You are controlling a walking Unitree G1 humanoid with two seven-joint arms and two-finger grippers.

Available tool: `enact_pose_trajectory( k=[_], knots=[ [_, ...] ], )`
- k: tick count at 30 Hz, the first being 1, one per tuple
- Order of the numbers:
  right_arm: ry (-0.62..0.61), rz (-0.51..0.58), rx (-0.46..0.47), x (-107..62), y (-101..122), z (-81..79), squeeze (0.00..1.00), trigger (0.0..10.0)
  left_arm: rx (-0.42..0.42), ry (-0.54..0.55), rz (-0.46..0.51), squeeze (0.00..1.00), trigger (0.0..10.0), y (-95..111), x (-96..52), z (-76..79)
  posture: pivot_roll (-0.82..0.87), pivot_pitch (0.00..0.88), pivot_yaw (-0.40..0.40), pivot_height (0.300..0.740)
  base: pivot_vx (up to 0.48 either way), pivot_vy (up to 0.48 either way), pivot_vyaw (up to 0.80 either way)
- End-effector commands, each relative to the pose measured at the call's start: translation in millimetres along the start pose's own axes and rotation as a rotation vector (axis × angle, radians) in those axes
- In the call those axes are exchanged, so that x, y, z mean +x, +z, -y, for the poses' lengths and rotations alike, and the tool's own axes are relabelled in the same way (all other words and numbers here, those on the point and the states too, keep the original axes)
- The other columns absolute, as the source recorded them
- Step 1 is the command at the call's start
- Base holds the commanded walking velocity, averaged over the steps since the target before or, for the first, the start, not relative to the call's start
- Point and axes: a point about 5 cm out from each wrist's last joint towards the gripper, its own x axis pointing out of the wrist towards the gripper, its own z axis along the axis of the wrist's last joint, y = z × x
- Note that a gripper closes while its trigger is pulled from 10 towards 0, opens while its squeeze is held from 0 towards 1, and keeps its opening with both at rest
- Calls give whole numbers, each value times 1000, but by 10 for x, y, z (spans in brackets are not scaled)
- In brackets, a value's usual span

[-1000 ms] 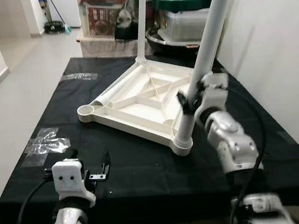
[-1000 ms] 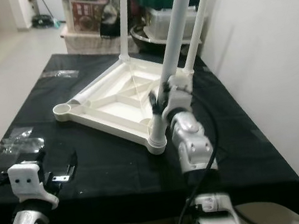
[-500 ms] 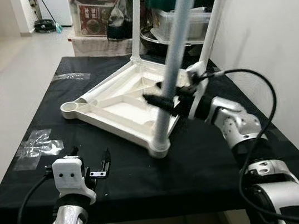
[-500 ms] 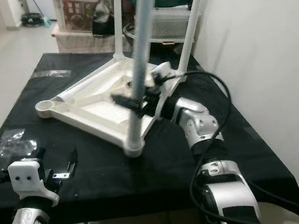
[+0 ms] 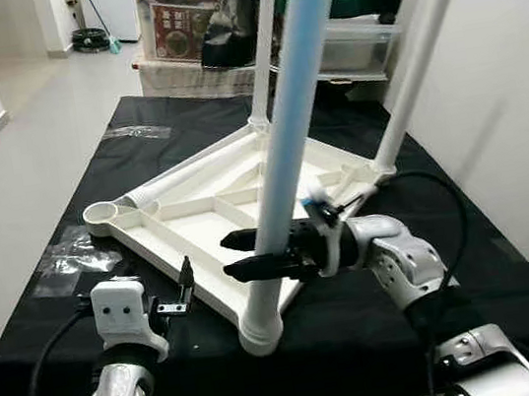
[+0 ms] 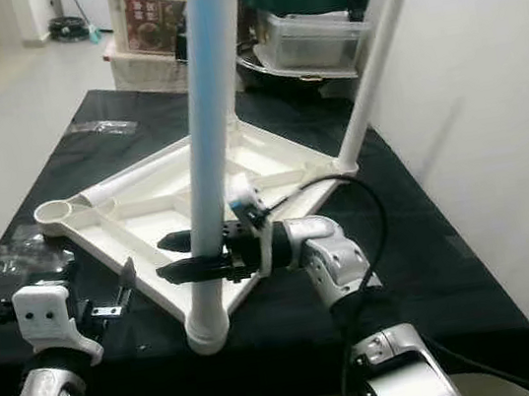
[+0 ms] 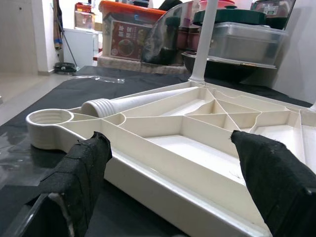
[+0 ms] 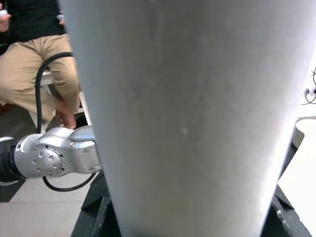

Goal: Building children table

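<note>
A white children's table top (image 5: 189, 224) lies upside down on the black-covered table (image 5: 429, 233). Three white legs stand up from its corners: the near leg (image 5: 285, 135), a far leg (image 5: 264, 49) and a right leg (image 5: 416, 76). A fourth leg (image 5: 191, 174) lies loose inside the top, beside the empty corner socket (image 5: 103, 214). My right gripper (image 5: 231, 256) reaches in from the right and is shut on the near leg low down; that leg (image 8: 187, 118) is pressed close in the right wrist view. My left gripper (image 7: 177, 168) is open, just short of the top's front rim.
Crumpled clear plastic (image 5: 74, 256) lies at the table's left edge, and more (image 5: 140, 132) at the far left. Storage boxes and a lidded pot (image 5: 347, 16) crowd behind the table. A white wall runs along the right. A person in beige trousers (image 8: 34, 64) sits nearby.
The right gripper has swung from pointing forward to pointing left across the table. The near-leg corner of the top has come toward the front edge and the left gripper, which has stayed still.
</note>
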Motion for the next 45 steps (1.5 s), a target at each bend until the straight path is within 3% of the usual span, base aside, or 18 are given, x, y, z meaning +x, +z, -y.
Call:
enact_pose_trajectory(
  k=[1, 2, 4, 5, 6, 9, 11, 12, 17, 18, 19, 20, 23, 24, 29, 30, 39, 45],
  knots=[
    [-100, 76, 53, -129, -13, 44, 0, 0, -13, -4, -15, 0, 10000, -32, -24, 23, 91, 0, -190, 740, 0, 0, 0],
    [-367, 120, 47, -204, -22, 178, 0, 0, -12, 0, -17, 0, 10000, -36, -35, 13, 83, 0, -184, 740, 0, 0, 0],
    [-367, 120, 47, -204, -22, 178, 0, 0, -12, 0, -17, 0, 10000, -36, -35, 13, 83, 0, -184, 740, 0, 0, 0],
    [-593, 139, 51, -280, -48, 271, 0, 0, -13, 3, -19, 0, 10000, -39, -45, 3, 79, 0, -181, 740, 0, 0, 0],
    [-593, 139, 51, -280, -48, 271, 0, 0, -13, 3, -19, 0, 10000, -39, -45, 3, 79, 0, -181, 740, 0, 0, 0],
    [-1290, -9, 6, -595, -191, 313, 0, 0, -11, -3, -30, 0, 10000, -60, -52, 4, 62, 0, -161, 740, 0, 0, 0],
    [-1290, -9, 6, -595, -191, 313, 0, 0, -11, -3, -30, 0, 10000, -60, -52, 4, 62, 0, -161, 740, 0, 0, 0],
    [-1483, -102, -19, -719, -242, 285, 0, 0, -11, -6, -33, 0, 10000, -65, -51, 9, 62, 0, -161, 740, 0, 0, 0],
    [-1764, -255, -69, -908, -310, 177, 0, 0, -6, -3, -33, 0, 10000, -65, -49, 8, 73, 0, -167, 740, 0, 0, 0],
    [-1800, -302, -67, -928, -331, 166, 0, 7961, -3, 0, -33, 0, 10000, -66, -48, 2, 74, 0, -172, 740, 0, 0, 0],
    [-1800, -302, -67, -928, -331, 166, 0, 7961, -3, 0, -33, 0, 10000, -66, -48, 2, 74, 0, -172, 740, 0, 0, 0],
    [-1832, -330, -66, -933, -348, 167, 0, 10000, -1, 2, -32, 0, 10000, -66, -48, -2, 73, 0, -172, 740, 0, 0, 0],
    [-1802, -288, -47, -898, -347, 187, 0, 10000, 0, 4, -32, 0, 10000, -66, -48, -5, 76, 0, -175, 740, 0, 0, 0],
    [-1791, -252, -45, -880, -328, 200, 1000, 10000, 1, 4, -32, 0, 10000, -66, -47, -7, 77, 0, -176, 740, 0, 0, 0],
    [-1546, -15, -59, -673, 1, 405, 1000, 10000, 2, 8, -29, 0, 10000, -60, -36, -18, 83, 0, -177, 740, 0, 0, 0],
    [-1149, 28, -79, -545, 176, 406, 0, 10000, -3, 6, -23, 0, 10000, -50, -20, -8, 83, 0, -180, 740, 0, 0, 0],
    [-715, -19, -122, -715, 307, 298, 0, 10000, -4, -14, -19, 0, 10000, -49, 10, 30, 78, 0, -184, 740, 0, 0, 0],
    [-283, -93, -71, -351, 127, 226, 0, 9020, 7, -7, -6, 0, 10000, -23, 29, 19, 116, 0, -207, 740, 0, 0, 0]
  ],
)
